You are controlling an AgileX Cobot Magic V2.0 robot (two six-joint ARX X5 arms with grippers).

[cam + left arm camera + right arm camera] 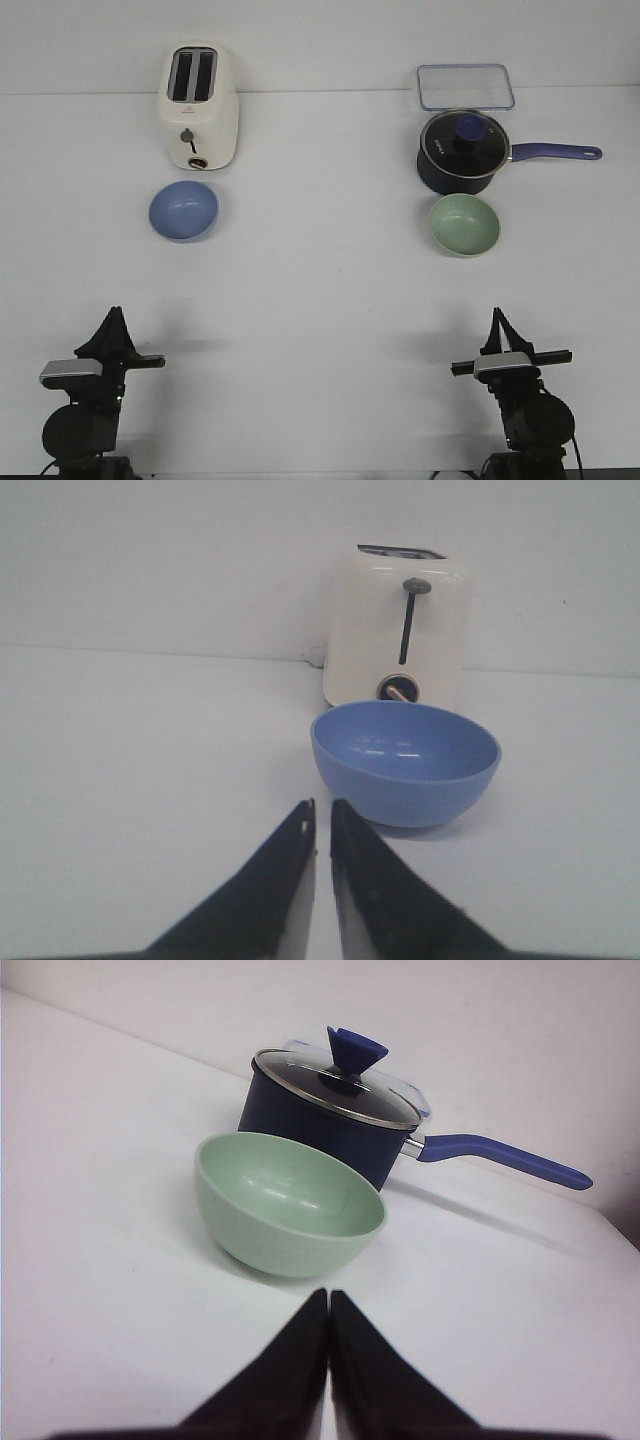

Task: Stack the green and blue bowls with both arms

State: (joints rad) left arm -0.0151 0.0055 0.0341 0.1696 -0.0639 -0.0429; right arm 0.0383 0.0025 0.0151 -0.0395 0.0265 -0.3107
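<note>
White table (320, 290) carrying everything. Blue bowl (184, 210) sitting at 10 o'clock, before toaster (200, 106); green bowl (465, 223) at 2 o'clock, touching saucepan (462, 152). Left claw (322, 820) and right claw (328, 1305) both clenched, grasping nothing. Stacking not yet begun; next move: each claw opening, reaching for nearest bowl rim.

open white table (320, 290) is lying between the left gripper (113, 316) and the blue bowl (184, 210), and between the right gripper (497, 318) and the green bowl (465, 223). a cream toaster (201, 107) is standing just behind the blue bowl, blocking that side. a navy saucepan (462, 152) is crowding the green bowl's far rim, its handle (556, 152) sticking out rightward. bare table is separating the two bowls.
</note>
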